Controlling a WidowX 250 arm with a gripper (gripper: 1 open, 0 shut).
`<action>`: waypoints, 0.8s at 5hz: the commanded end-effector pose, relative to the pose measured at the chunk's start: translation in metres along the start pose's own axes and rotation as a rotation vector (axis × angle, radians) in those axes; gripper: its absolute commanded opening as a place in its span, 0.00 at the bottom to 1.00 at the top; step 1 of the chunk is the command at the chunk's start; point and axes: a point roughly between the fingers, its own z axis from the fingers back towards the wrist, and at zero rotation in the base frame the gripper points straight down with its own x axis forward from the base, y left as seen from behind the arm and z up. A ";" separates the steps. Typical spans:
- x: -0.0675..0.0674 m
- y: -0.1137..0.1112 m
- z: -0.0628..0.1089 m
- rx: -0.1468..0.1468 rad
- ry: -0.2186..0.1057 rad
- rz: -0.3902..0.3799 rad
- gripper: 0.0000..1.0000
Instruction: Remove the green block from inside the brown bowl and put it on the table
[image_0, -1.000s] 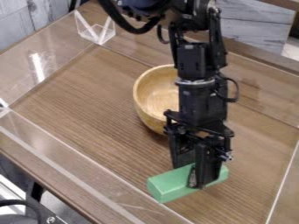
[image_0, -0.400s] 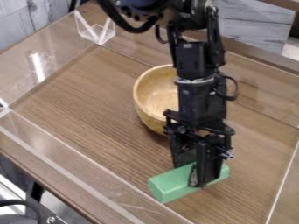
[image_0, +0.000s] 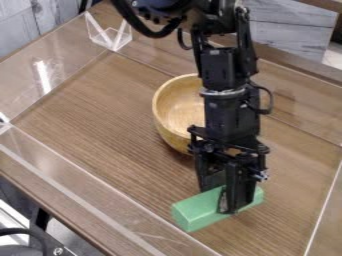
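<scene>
- one step looks left to do: the green block is out of the brown bowl and down at the table, so the placing is in hand and only the release seems to remain.
- the gripper points steeply down at the block, its dark fingers closed on the block's far end — the jaws are clamped on the green block, not open.
- the block sits in front of the bowl, toward the near edge of the table, near the bowl but clear of its rim; its near end looks to rest flat on the wood, though i cannot tell whether the gripped end bears fully on the surface.
- the next move, as i judge it, calls for opening the jaws without dragging the block, then lifting straight up so the fingers do not catch its edge and tip it.
- the retreat should also keep the arm off the bowl, which stands just behind the wrist.
- the block is small, flat and rectangular, bright green and matte — it shows sharply against the brown grain, lying slantwise to the table's near edge.
- the bowl is round, light wood with a thick rim, and what shows of its inside is bare.
- low clear walls run along the table's edges, the near one close to the block.
</scene>
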 end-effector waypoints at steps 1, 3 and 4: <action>0.006 -0.004 0.016 0.008 -0.074 -0.017 0.00; 0.007 -0.004 0.015 -0.002 -0.074 -0.011 0.00; 0.007 -0.004 0.014 -0.007 -0.073 -0.008 0.00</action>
